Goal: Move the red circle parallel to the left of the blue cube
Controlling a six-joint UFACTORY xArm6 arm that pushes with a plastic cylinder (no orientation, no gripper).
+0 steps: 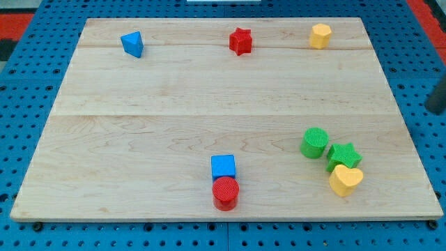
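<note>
The red circle [225, 192] is a red cylinder near the board's bottom edge, at the middle. The blue cube [223, 167] sits right above it in the view, touching it. A dark rod shows at the view's right edge, off the wooden board; my tip [435, 111] is far to the right of both blocks and touches none.
The wooden board [174, 104] lies on a blue pegboard. A blue triangular block [132, 44], a red star [240, 41] and a yellow hexagon [320, 35] lie along the top. A green cylinder [314, 142], a green star [343, 155] and a yellow heart [345, 180] cluster at the bottom right.
</note>
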